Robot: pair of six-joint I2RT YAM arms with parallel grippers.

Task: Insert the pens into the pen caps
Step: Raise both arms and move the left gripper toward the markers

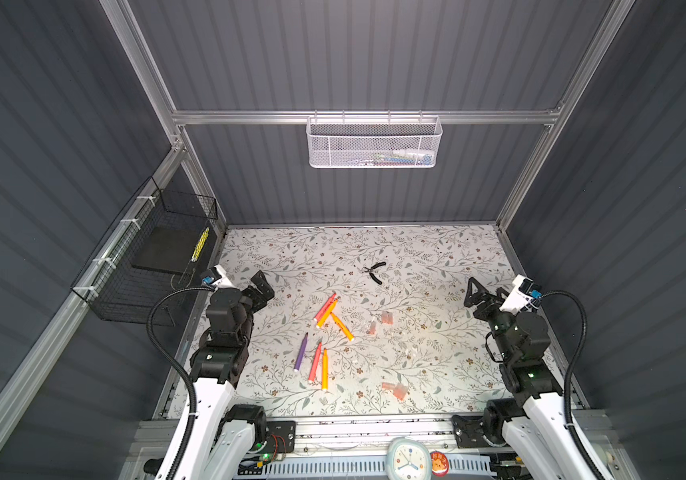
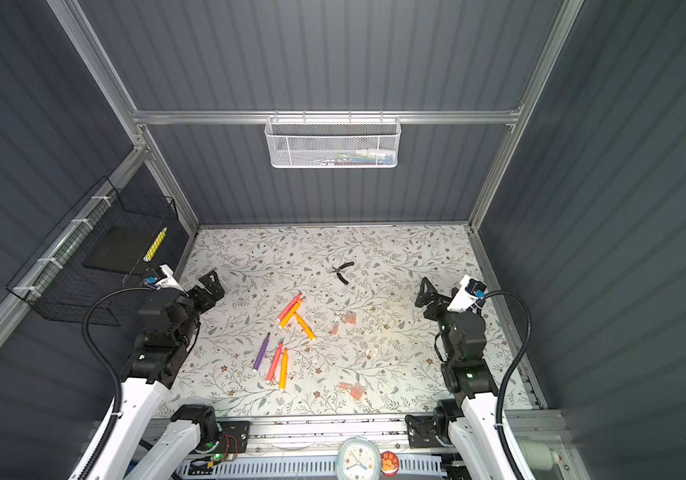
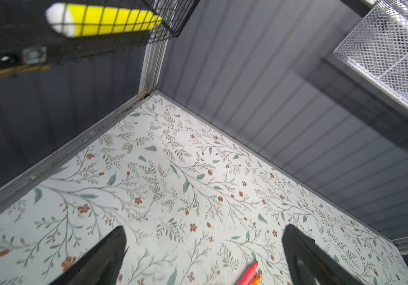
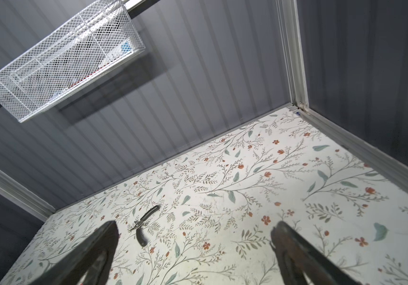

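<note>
Several pens lie mid-table on the floral mat. A pink-red pen and two orange pens form the farther cluster. A purple pen, a pink-red pen and an orange pen lie nearer. Tinted pen caps lie to their right, and more caps sit near the front. My left gripper is open and empty at the left edge, and its wrist view shows a pink-red pen tip between the open gripper. My right gripper is open and empty at the right.
Black-handled pliers lie beyond the pens. A white mesh basket hangs on the back wall. On the left wall is a black wire basket. A clock stands at the front rail.
</note>
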